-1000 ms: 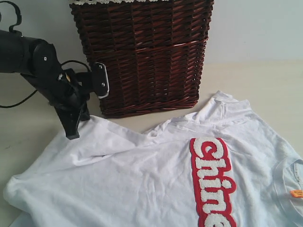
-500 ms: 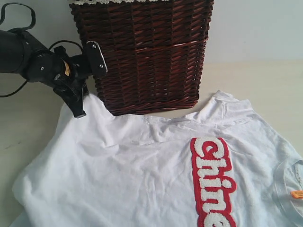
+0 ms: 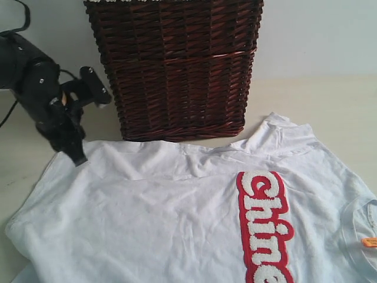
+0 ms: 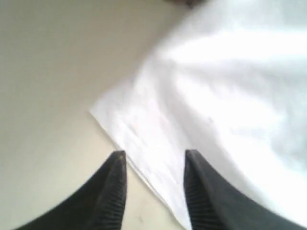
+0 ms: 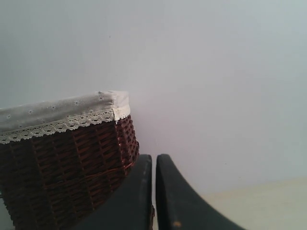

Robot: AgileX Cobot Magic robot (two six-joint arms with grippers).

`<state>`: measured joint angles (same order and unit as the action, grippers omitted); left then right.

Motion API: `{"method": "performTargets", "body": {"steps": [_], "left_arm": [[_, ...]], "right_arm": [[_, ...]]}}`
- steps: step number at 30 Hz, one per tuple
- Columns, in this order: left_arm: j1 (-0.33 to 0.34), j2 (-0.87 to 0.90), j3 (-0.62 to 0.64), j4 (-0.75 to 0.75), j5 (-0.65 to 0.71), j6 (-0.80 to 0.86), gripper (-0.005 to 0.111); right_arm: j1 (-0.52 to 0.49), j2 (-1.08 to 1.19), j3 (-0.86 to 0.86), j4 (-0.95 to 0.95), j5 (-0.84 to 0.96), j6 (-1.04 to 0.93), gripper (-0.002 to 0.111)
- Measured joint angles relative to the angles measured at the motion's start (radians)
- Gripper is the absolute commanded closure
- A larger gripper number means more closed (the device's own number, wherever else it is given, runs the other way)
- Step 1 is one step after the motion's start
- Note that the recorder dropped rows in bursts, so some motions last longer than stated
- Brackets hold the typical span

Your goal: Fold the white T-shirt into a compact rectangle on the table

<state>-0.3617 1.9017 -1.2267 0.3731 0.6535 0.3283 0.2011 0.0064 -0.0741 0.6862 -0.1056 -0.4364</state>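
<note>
Two grippers, only one near the work. Left gripper (image 3: pixel 77 155) sits at the far left corner of the white T-shirt (image 3: pixel 177 224), fingertip down at the cloth edge, just left of the wicker basket (image 3: pixel 177 71).

Left wrist view: left gripper (image 4: pixel 153 155) has its jaws apart with a clear gap and nothing pinched. The shirt (image 4: pixel 230 96) lies below them, and its hem edge runs diagonally through the gap. One finger (image 4: pixel 201 191) is over fabric, the other over bare table (image 4: pixel 48 96). The shirt corner sits just beyond the tips. Can't tell whether the tips touch the cloth.

Shirt is spread mostly flat on the table (image 3: pixel 330 100), lightly wrinkled, unfolded. Its far edge lies just in front of the basket base. The red band (image 3: pixel 265 230) with fuzzy white lettering runs toward the near edge, right of centre. The collar with an orange tag (image 3: pixel 369 241) is at the right edge of the exterior view.

Right gripper (image 5: pixel 153 158) is outside the exterior view. Its wrist view shows the jaws closed together, only a thin seam between them, holding nothing. Beyond it are the basket (image 5: pixel 62 167) with its white lace trim (image 5: pixel 57 125) and a plain wall; no shirt shows there.
</note>
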Motion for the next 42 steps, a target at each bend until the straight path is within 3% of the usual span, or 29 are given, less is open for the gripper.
{"method": "performTargets", "body": {"steps": [6, 10, 14, 19, 21, 24, 26, 30, 34, 37, 42], "left_arm": [[0.096, -0.163, 0.175, -0.455, 0.184, 0.474, 0.106], [0.143, -0.249, 0.299, -0.677, 0.327, 0.806, 0.107], [0.149, -0.262, 0.460, -0.749, 0.409, 1.091, 0.107], [0.149, -0.265, 0.624, -0.764, 0.387, 1.360, 0.107], [0.149, -0.265, 0.660, -0.774, 0.325, 1.425, 0.107], [0.149, -0.265, 0.686, -0.803, 0.111, 1.487, 0.107], [0.149, -0.265, 0.686, -0.795, 0.091, 1.505, 0.107], [0.149, -0.265, 0.687, -0.732, 0.167, 1.525, 0.107], [0.149, -0.266, 0.687, -0.708, 0.391, 1.522, 0.107], [0.149, -0.268, 0.689, -0.737, 0.447, 1.455, 0.107], [0.149, -0.263, 0.691, -0.819, 0.157, 1.544, 0.107]], "right_arm": [[0.000, 0.000, 0.000, 0.000, 0.000, 0.000, 0.104], [0.000, 0.000, 0.000, 0.000, 0.000, 0.000, 0.104], [0.000, 0.000, 0.000, 0.000, 0.000, 0.000, 0.104], [0.000, 0.000, 0.000, 0.000, 0.000, 0.000, 0.104], [0.000, 0.000, 0.000, 0.000, 0.000, 0.000, 0.104], [0.000, 0.000, 0.000, 0.000, 0.000, 0.000, 0.104], [0.000, 0.000, 0.000, 0.000, 0.000, 0.000, 0.104], [0.000, 0.000, 0.000, 0.000, 0.000, 0.000, 0.104], [0.000, 0.000, 0.000, 0.000, 0.000, 0.000, 0.104], [0.000, 0.000, 0.000, 0.000, 0.000, 0.000, 0.104], [0.000, 0.000, 0.000, 0.000, 0.000, 0.000, 0.104]]}}
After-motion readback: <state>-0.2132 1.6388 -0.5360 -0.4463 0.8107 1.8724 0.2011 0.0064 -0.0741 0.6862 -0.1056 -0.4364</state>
